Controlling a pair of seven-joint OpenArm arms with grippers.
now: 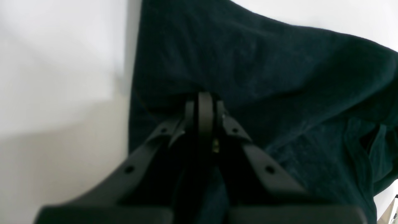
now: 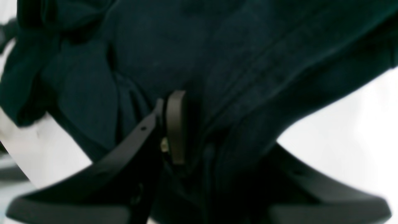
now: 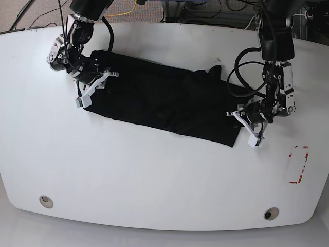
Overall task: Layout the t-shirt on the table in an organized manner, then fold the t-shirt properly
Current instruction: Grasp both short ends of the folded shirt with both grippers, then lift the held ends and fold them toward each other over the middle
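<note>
Both hands (image 3: 245,126) (image 3: 91,85) only from base.

White table (image 3: 154,180), t-shirt (image 3: 164,105) seemingly flat.

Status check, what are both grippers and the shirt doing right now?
Left gripper shut on t-shirt. Right gripper shut on it too. Shirt stretched across table.

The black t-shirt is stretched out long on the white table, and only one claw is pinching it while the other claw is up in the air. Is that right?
Not quite. Both claws are pinching the t-shirt. The base view shows the right claw at one end and the left claw at the other, and each wrist view shows cloth in its claw. The rest is right: it lies stretched long on the white table.
</note>
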